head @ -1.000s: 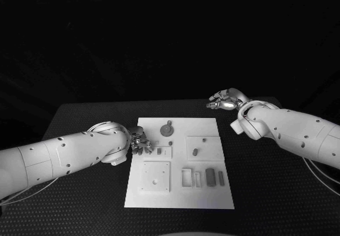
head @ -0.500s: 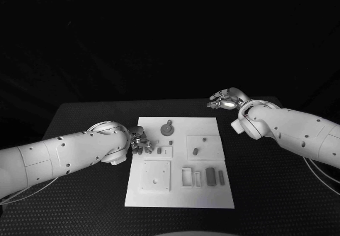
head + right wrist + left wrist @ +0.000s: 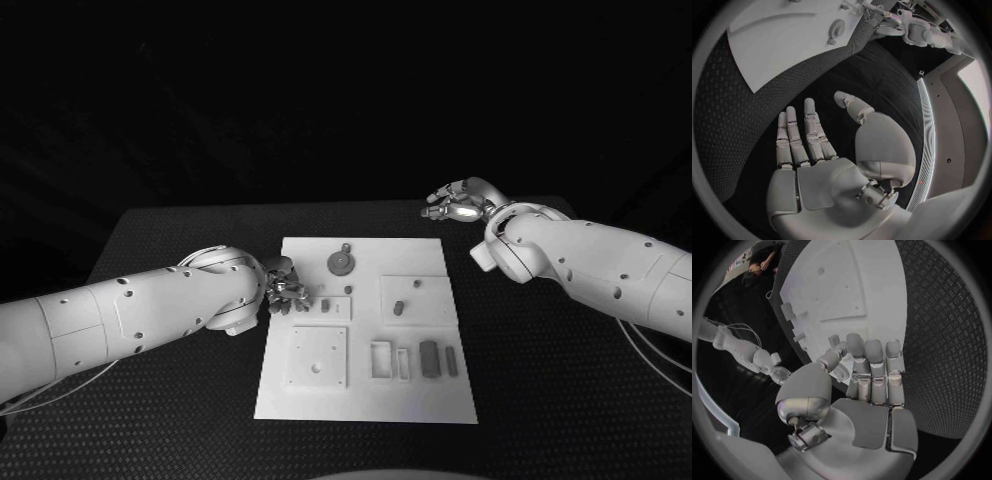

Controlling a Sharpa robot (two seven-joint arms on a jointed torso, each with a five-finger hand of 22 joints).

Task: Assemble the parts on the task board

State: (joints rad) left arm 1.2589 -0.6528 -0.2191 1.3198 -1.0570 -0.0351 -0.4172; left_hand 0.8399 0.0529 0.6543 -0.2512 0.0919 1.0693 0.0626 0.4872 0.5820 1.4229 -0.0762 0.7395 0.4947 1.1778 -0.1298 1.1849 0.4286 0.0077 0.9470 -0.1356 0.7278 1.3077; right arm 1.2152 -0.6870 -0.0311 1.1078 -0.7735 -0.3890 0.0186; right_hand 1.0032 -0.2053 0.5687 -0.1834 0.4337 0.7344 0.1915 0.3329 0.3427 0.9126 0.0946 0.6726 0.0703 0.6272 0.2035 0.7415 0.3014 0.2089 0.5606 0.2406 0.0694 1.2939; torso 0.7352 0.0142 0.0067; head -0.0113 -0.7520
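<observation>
Board (image 3: 366, 400) lies mid-table (image 3: 173, 420); left hand (image 3: 284, 290) at its left edge; right hand (image 3: 459, 203) beyond its far right corner.

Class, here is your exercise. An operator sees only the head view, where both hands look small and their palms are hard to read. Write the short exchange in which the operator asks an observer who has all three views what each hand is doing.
Operator: From the head view I can't see into the left hand. Is it holding a part?
Observer: Yes. In the left wrist view the left hand holds a small part; its fingers are curled, side by side, with the tips at the edge of the task board.
Operator: And the right hand, out past the board's far corner?
Observer: The right wrist view shows the right hand with its palm bare and its fingers stretched out over the black table, off the board.
</observation>
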